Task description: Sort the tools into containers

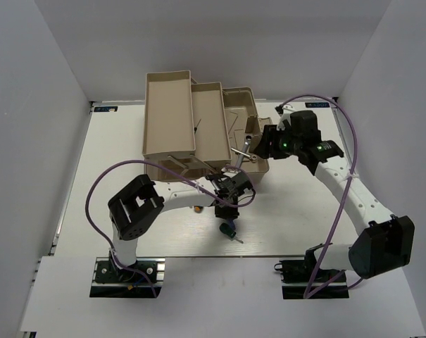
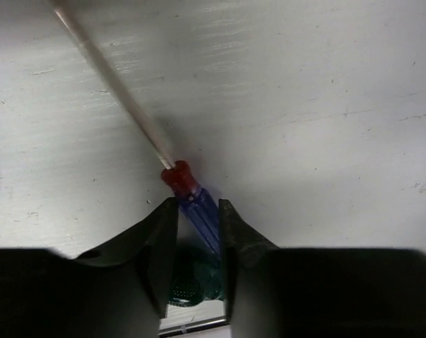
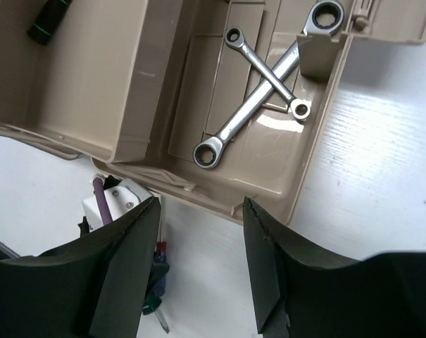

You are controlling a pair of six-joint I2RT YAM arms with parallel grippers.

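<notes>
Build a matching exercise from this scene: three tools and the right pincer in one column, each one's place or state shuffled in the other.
Column one
1. crossed silver ring wrenches
2. blue-handled screwdriver with red collar
3. black tool handle with green band
4. right pincer

Column two
A. open, nothing between its fingers
B. on the white table, between the fingers of the left pincer
C. in the lower compartment of the beige plastic toolbox
D. in the beige tray beside that compartment

Pairs: 1-C, 2-B, 3-D, 4-A

Two silver wrenches (image 3: 269, 76) crossed in toolbox base (image 3: 269, 165).
</notes>
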